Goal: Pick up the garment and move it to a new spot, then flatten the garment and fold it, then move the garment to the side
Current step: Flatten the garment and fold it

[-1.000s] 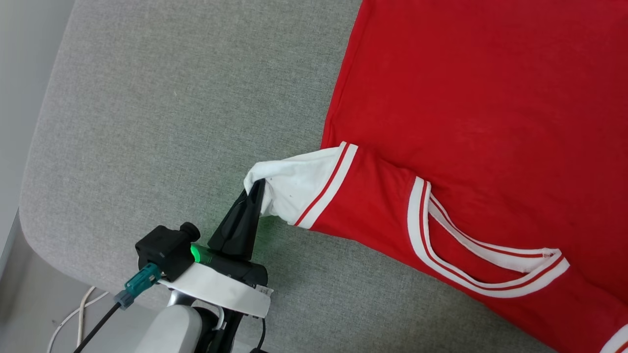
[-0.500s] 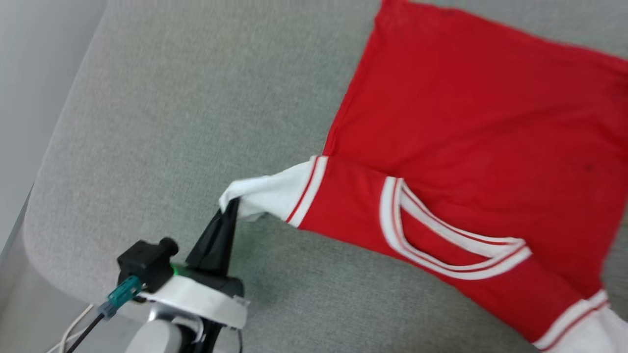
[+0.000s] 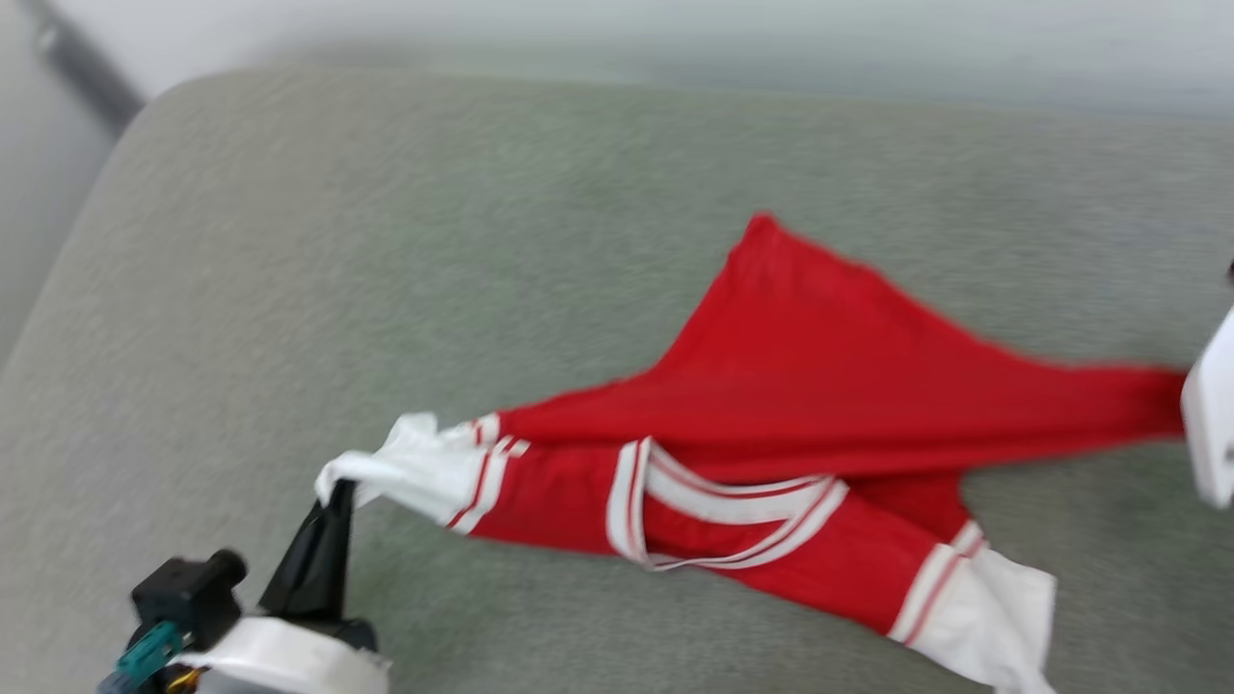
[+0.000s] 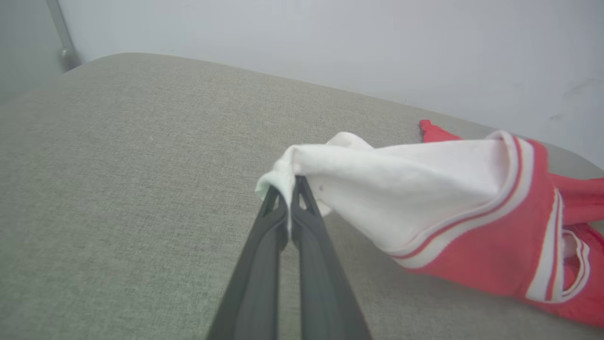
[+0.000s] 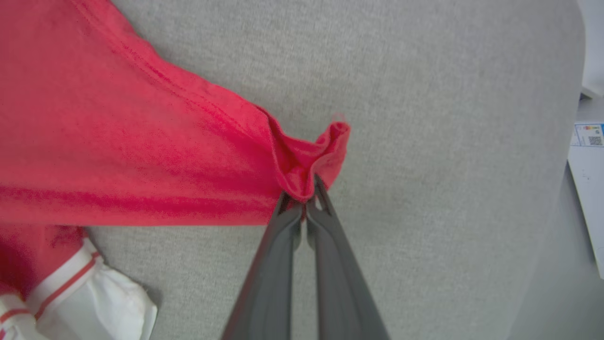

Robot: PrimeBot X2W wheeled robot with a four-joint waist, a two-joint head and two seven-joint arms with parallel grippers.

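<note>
Head view: shirt [image 3: 819, 376] gripped, not yet flattened. The left gripper [image 4: 289, 183] pinches its sleeve [image 4: 387, 184], the right gripper [image 5: 307, 189] its hem [image 5: 306, 158]; flattening and folding remain.

A broad upholstered cushion [image 3: 386, 241] in grey-green woven fabric spreads across the scene, its corners rounded and its weave evenly lit by soft, diffuse light. Behind it rises a plain pale grey wall [image 4: 330, 42], faintly scuffed at one side. A slim grey pole [image 4: 59, 33] stands at the wall beyond the cushion's corner. Past the opposite edge lies a white board [image 5: 587, 189] bearing a printed label [image 5: 589, 134].
</note>
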